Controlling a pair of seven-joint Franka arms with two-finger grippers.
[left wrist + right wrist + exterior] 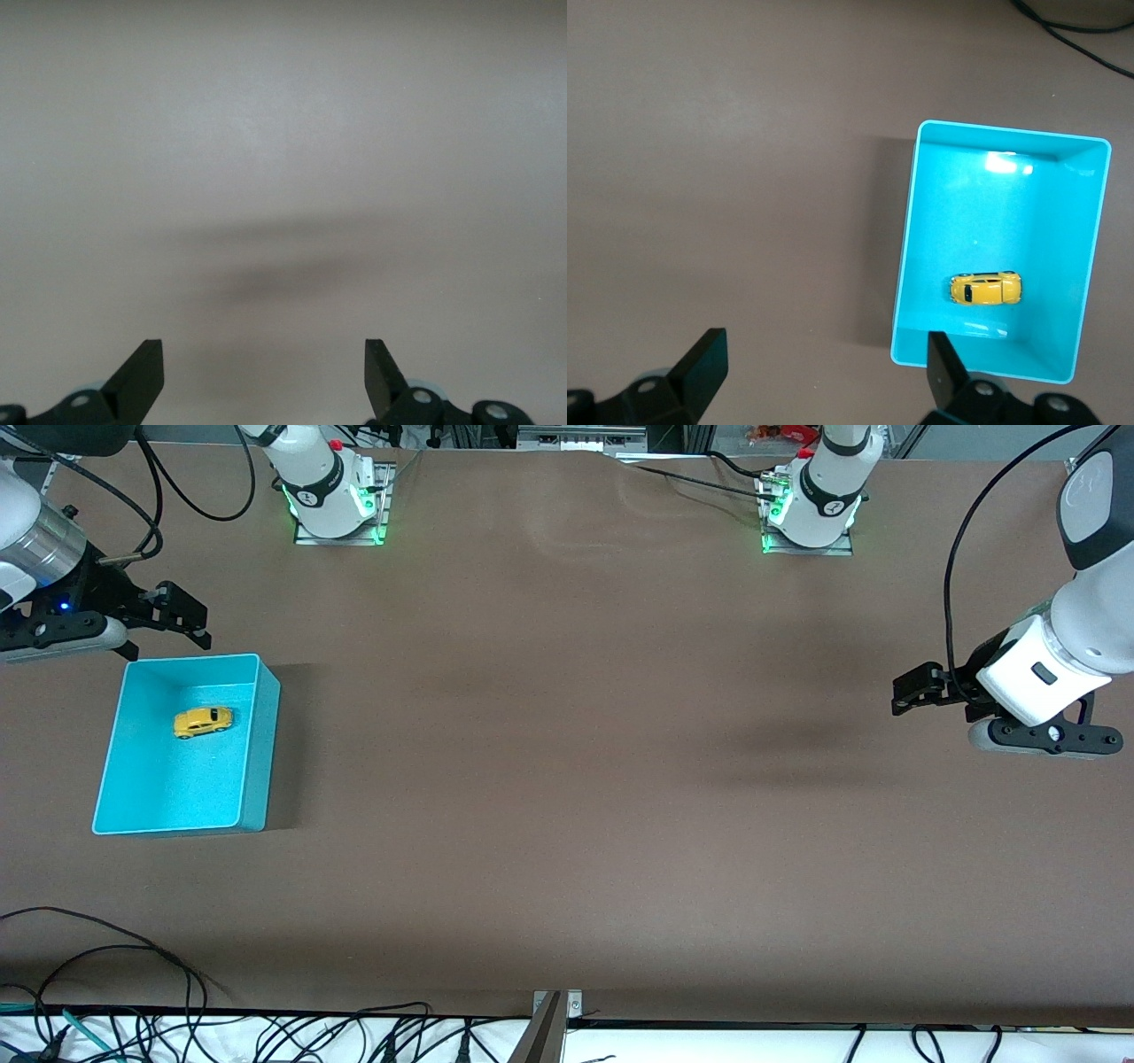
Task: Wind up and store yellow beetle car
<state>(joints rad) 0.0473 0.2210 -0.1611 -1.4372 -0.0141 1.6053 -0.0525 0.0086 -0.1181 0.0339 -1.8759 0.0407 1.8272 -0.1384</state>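
The yellow beetle car [203, 722] [986, 288] lies on its wheels inside the turquoise bin [260, 731] [908, 266], in the half of the bin farther from the front camera. My right gripper [188, 615] [826, 363] hangs open and empty in the air by the bin's farther corner, at the right arm's end of the table. At the left arm's end my left gripper [912, 691] [264, 372] is open too, with only bare table under it.
The brown table [567, 779] stretches bare between the two arms. Both arm bases [332, 491] [815, 505] stand along the edge farthest from the front camera. Loose cables [106, 974] trail over the nearest edge.
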